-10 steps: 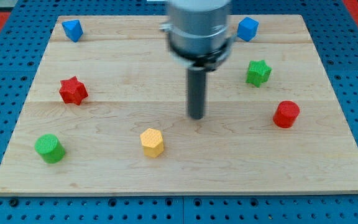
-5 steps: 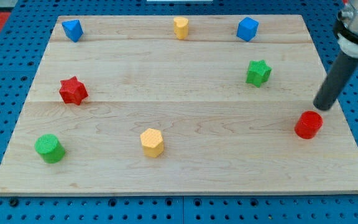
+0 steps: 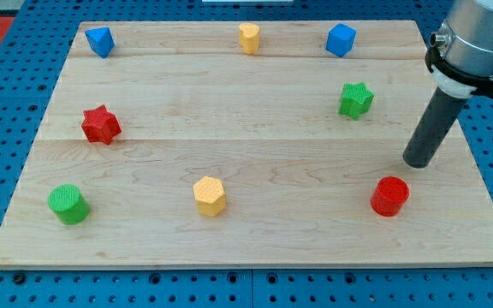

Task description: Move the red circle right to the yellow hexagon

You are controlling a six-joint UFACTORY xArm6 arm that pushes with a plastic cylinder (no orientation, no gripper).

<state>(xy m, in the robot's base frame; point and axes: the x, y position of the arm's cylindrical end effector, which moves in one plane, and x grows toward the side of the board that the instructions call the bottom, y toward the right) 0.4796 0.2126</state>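
Note:
The red circle (image 3: pixel 389 196) lies on the wooden board near the view's lower right. The yellow hexagon (image 3: pixel 210 195) lies at the lower middle, far to the left of the red circle and about level with it. My tip (image 3: pixel 417 162) is just above and to the right of the red circle, close to it but apart from it. The dark rod rises from the tip toward the view's upper right.
A red star (image 3: pixel 101 125) and a green cylinder (image 3: pixel 68 204) sit at the left. Blue blocks (image 3: pixel 99 40) (image 3: pixel 341 39) and a small yellow block (image 3: pixel 248 38) line the top. A green star (image 3: pixel 356 99) is at the right. The board's right edge (image 3: pixel 473 154) is near the tip.
My tip swung from the board's middle to the right side, then came left and down. The red circle slid right, then down and left to its present place.

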